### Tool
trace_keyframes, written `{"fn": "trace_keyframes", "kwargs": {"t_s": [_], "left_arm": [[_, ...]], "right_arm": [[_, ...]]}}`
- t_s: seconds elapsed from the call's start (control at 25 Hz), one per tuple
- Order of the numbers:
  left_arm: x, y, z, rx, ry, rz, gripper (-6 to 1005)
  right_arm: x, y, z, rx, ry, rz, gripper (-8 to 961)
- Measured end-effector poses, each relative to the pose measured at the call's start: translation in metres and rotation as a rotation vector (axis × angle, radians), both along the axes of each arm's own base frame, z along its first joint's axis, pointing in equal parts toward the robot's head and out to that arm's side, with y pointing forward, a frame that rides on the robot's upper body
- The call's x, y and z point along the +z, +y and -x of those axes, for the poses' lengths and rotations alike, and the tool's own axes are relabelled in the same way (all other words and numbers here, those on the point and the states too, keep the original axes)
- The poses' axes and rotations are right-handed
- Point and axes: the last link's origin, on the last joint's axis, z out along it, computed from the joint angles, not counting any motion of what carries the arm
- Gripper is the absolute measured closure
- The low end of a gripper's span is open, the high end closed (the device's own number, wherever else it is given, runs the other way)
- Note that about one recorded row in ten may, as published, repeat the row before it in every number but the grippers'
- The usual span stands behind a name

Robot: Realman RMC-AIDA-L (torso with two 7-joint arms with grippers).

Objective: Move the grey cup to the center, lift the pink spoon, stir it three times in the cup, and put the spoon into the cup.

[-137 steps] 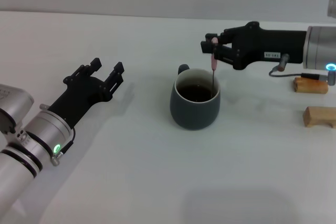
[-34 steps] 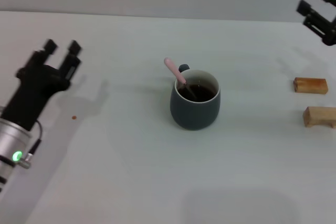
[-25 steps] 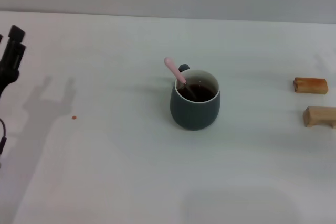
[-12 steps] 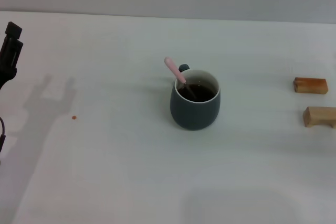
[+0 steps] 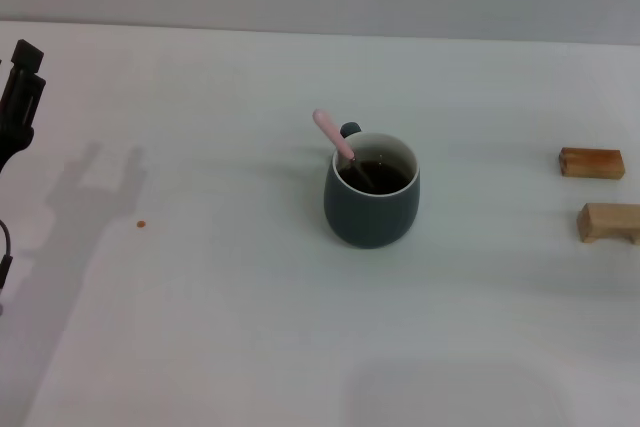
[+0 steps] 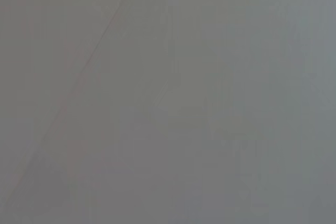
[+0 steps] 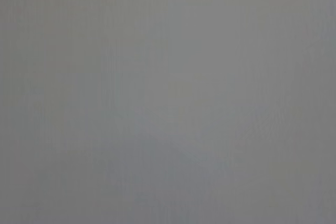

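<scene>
The grey cup (image 5: 371, 197) stands upright near the middle of the white table (image 5: 250, 327), with dark liquid inside and its handle toward the back. The pink spoon (image 5: 333, 134) rests in the cup, bowl down in the liquid, its pink handle leaning over the rim to the back left. Nothing holds it. My left gripper (image 5: 22, 72) shows only partly at the far left edge, raised and well away from the cup. My right gripper is out of view. Both wrist views show only a plain grey surface.
Two small wooden blocks lie at the right edge, one (image 5: 591, 162) behind the other (image 5: 610, 221). A tiny brown speck (image 5: 141, 224) sits on the table left of the cup, beside the left arm's shadow (image 5: 85, 197).
The right gripper let go of the spoon, which now leans in the cup, and drew back out of view. The left arm drew back to the left edge. Little moved in the last second.
</scene>
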Motion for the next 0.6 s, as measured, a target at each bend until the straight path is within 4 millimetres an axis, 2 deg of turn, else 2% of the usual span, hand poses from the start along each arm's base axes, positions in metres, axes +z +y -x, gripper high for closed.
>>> {"fn": "trace_keyframes", "kwargs": {"t_s": [0.6], "left_arm": [[-0.0016,-0.0017,0.0002,0.001,0.0,0.005,381]], "right_arm": [[-0.0013,0.0004,0.0005,0.0,0.003,0.003,372]]}}
